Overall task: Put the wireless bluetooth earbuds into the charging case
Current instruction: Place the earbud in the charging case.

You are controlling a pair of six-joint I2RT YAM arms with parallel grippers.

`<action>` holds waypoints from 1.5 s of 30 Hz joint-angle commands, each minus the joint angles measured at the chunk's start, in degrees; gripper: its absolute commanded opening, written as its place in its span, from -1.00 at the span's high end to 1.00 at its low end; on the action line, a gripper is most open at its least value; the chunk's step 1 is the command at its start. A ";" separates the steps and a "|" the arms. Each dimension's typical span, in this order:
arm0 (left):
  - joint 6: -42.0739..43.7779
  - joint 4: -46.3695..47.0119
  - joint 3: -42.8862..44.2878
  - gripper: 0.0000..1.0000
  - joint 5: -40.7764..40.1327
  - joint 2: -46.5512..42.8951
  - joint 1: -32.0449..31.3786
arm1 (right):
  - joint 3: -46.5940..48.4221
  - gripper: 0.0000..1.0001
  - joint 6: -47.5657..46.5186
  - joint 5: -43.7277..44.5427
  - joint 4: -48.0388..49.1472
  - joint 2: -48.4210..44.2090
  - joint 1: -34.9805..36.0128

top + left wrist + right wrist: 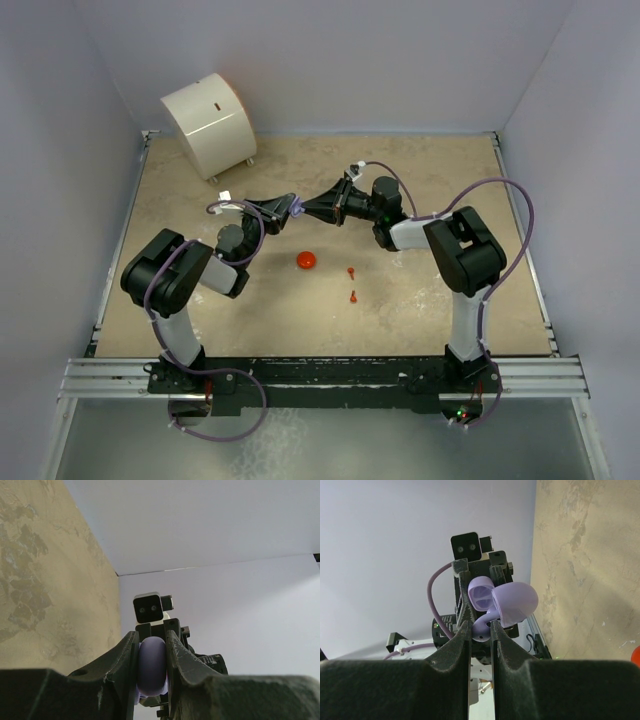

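My left gripper (289, 207) is shut on the lilac charging case (152, 665) and holds it above the table, its lid (516, 602) open toward the right gripper. My right gripper (313, 209) is shut on a lilac earbud (486, 628) and holds it right at the case's open cavities (482, 594). The grippers meet tip to tip in the top view. The other lilac earbud is out of view. Two red-orange earbuds (351, 271) (353, 295) lie on the table near the right arm. A closed red-orange round case (306, 260) lies left of them.
A large white cylinder (208, 122) lies on its side at the back left corner. White walls enclose the beige tabletop (430, 180) at the back and sides. The arms' bases stand on a rail (320, 375) at the near edge.
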 commanded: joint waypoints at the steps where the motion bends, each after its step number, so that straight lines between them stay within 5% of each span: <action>1: -0.02 6.08 1.97 1.00 0.36 -0.98 -0.23 | -0.15 1.00 -0.53 -0.21 2.80 -0.13 -0.22; 45: 7.58 3.68 0.01 1.00 0.12 -3.58 -0.52 | -1.24 1.00 3.05 -2.28 6.45 0.93 -0.44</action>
